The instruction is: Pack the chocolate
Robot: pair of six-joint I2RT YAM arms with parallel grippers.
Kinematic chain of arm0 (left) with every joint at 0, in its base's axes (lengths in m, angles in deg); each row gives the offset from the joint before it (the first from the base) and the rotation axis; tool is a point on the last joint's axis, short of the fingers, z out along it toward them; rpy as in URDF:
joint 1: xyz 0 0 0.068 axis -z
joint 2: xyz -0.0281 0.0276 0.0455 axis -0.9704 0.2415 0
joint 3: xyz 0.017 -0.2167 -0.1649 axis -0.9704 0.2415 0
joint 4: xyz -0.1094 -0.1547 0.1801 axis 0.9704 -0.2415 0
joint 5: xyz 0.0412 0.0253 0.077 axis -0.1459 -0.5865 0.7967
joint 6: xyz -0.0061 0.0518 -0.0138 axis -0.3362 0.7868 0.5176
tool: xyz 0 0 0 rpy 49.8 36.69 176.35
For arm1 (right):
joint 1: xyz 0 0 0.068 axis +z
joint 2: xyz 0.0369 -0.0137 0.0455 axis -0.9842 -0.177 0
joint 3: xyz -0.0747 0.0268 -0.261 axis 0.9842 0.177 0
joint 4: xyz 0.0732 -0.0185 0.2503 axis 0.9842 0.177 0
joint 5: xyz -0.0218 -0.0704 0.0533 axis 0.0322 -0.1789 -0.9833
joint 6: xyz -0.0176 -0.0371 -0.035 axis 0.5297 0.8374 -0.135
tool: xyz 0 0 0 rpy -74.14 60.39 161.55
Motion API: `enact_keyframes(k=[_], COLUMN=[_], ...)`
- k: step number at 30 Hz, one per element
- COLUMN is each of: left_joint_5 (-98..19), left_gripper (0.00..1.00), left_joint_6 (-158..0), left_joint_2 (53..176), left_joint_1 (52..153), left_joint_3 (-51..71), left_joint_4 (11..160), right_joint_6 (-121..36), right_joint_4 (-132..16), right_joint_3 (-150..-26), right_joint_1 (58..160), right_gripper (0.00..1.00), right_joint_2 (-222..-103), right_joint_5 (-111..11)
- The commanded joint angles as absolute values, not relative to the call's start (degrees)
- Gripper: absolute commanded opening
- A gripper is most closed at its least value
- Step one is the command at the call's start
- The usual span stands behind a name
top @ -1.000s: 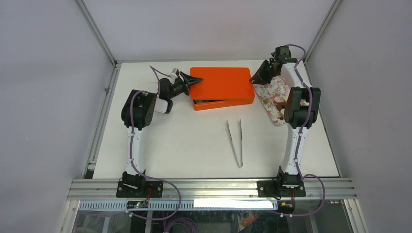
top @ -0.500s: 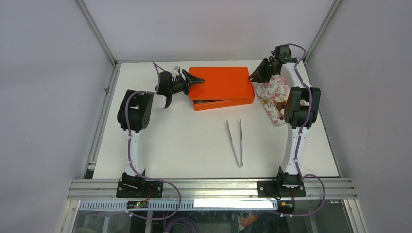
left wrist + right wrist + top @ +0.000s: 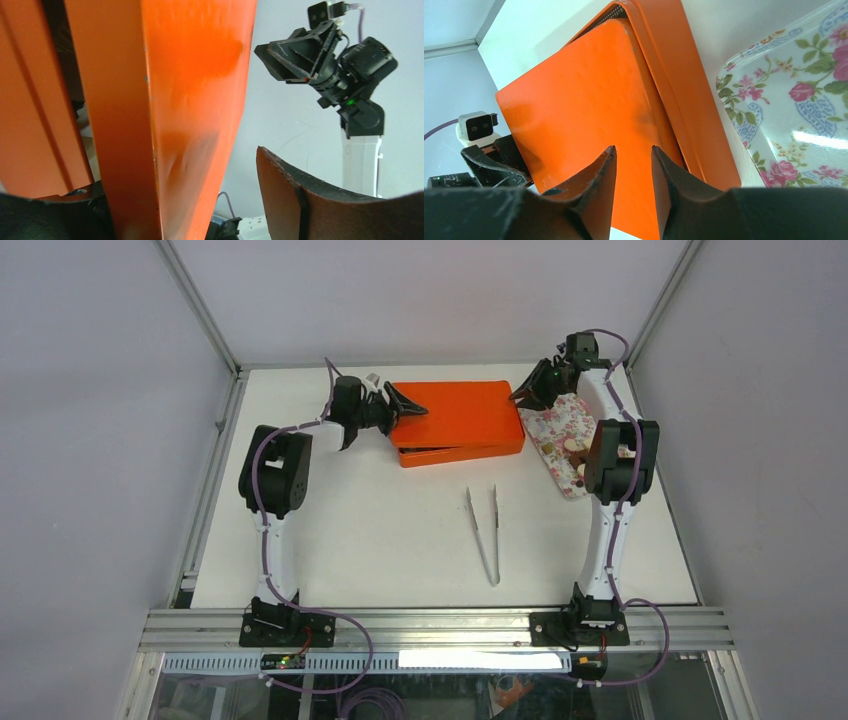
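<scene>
An orange tin's lid (image 3: 460,410) lies askew on its base (image 3: 470,452). My left gripper (image 3: 405,405) is open and straddles the lid's left end. In the left wrist view the lid (image 3: 190,75) stands between the jaws of the left gripper (image 3: 170,190), with a gap to the right finger (image 3: 290,200). My right gripper (image 3: 525,397) hovers at the lid's far right corner. In its wrist view the right gripper (image 3: 633,149) is narrowly open above the lid (image 3: 589,90) and holds nothing. A few small chocolate pieces (image 3: 577,446) lie on the floral tray (image 3: 560,425), partly hidden by the right arm.
Metal tweezers (image 3: 483,530) lie in the middle of the white table, nearer than the tin. The floral tray (image 3: 794,100) sits right beside the tin's base (image 3: 694,100). Frame posts and grey walls bound the table at left, right and back.
My left gripper has turned but barely shifted, its jaws now round the lid's left end. The right gripper has barely moved.
</scene>
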State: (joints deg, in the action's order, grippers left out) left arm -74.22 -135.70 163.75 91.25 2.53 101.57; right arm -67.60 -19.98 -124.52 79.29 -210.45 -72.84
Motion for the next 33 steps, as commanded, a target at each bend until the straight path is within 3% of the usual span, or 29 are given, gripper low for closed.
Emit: enact_keyframes(k=[1,16,33], left_joint_5=[-72.13,-70.73,-72.74], left_gripper=[0.65,0.72,0.83], left_joint_6=[-128.89,-119.05,-112.30], left_joint_2=[158.97,157.71,158.45], left_joint_1=[91.93,91.93,91.85], left_joint_3=[-0.69,-6.71,-6.82], left_joint_4=[93.45,74.74,72.10], right_joint_6=[-66.17,-65.50,-62.78], right_joint_4=[-20.87,-21.68,-27.45], right_joint_3=[-124.66,-121.38,-108.46], right_joint_1=[78.92,77.70,77.61], right_gripper=[0.37,0.46,0.52], right_joint_2=[-206.46,-204.70,-196.71], right_joint_5=[-72.29,-72.35,-75.70])
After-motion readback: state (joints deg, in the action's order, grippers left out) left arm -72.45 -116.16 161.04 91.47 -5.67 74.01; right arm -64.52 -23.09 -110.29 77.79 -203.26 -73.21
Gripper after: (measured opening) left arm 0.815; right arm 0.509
